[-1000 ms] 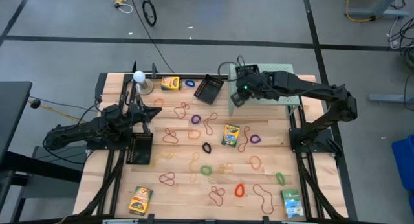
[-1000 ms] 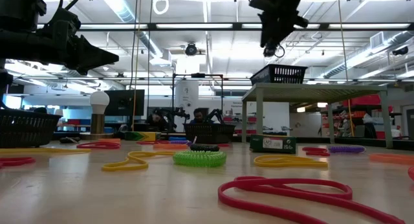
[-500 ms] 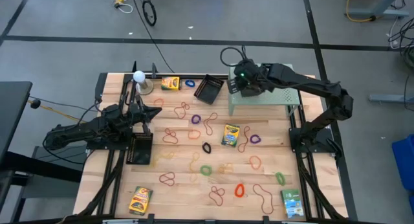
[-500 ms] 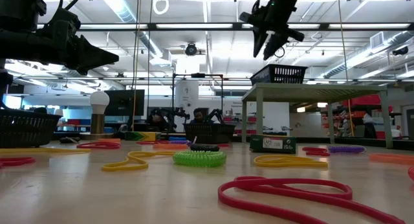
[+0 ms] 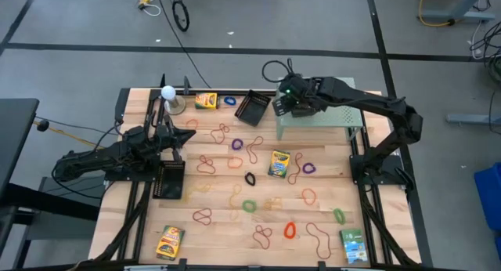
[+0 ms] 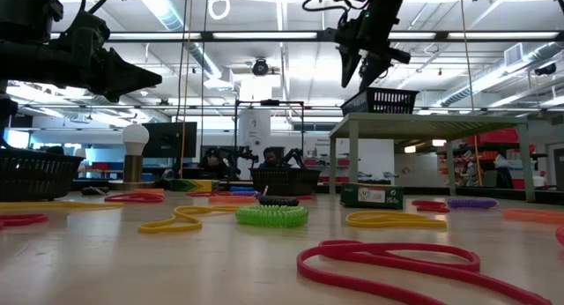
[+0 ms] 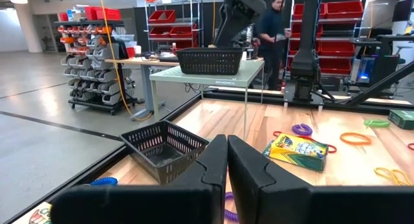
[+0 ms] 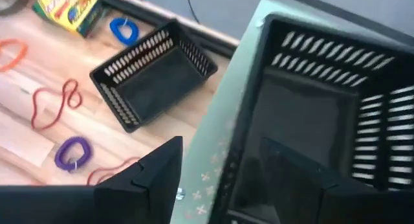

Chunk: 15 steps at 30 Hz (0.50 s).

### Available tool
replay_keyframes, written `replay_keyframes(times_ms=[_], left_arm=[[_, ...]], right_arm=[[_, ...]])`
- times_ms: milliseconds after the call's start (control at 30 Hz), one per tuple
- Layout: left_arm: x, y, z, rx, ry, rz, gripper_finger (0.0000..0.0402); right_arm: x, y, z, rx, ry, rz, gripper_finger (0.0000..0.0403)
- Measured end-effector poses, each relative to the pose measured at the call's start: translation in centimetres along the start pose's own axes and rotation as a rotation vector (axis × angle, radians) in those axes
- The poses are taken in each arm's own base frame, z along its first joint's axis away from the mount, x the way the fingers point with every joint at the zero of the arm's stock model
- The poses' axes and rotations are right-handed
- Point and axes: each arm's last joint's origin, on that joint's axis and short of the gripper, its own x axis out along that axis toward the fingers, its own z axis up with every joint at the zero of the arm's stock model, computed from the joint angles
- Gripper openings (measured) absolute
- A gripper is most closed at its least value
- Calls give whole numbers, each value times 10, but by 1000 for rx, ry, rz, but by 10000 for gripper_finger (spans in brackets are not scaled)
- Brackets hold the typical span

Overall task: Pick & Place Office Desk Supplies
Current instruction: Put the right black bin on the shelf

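Note:
Thin rubber-band loops in several colours lie scattered flat on the wooden table (image 5: 235, 224), among them a purple one (image 5: 236, 144) and a green one (image 5: 249, 205). Yellow-green crayon boxes lie flat at the middle (image 5: 279, 163), by the far edge (image 5: 206, 100) and near the left corner (image 5: 170, 240). My right gripper (image 5: 280, 101) (image 8: 223, 149) hangs open and empty over the left end of a small green table (image 5: 317, 122), above a black basket (image 8: 310, 120). My left gripper (image 5: 188, 135) (image 7: 226, 159) hovers shut over the table's left side, holding nothing.
A black basket (image 5: 253, 106) sits by the far edge and another (image 5: 170, 179) under my left arm. A white ball on a stand (image 5: 167, 92) is at the far left corner. A green box (image 5: 353, 245) lies near the right corner. People stand in the room beyond.
My right gripper has moved toward the table's far edge and a little to the left over the green table's end, tipping from a slight slant to a greater one.

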Motion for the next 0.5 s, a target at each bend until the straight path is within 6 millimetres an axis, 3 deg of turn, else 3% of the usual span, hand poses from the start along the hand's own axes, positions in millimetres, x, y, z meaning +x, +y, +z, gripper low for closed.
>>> replay_keyframes(times_ms=[200,500], left_arm=[[0,0,0,0,1,0,20],[0,0,0,0,0,0,20]], right_arm=[[18,3,-1,-26,47,-33,159],[19,3,-3,-142,67,-47,21]])
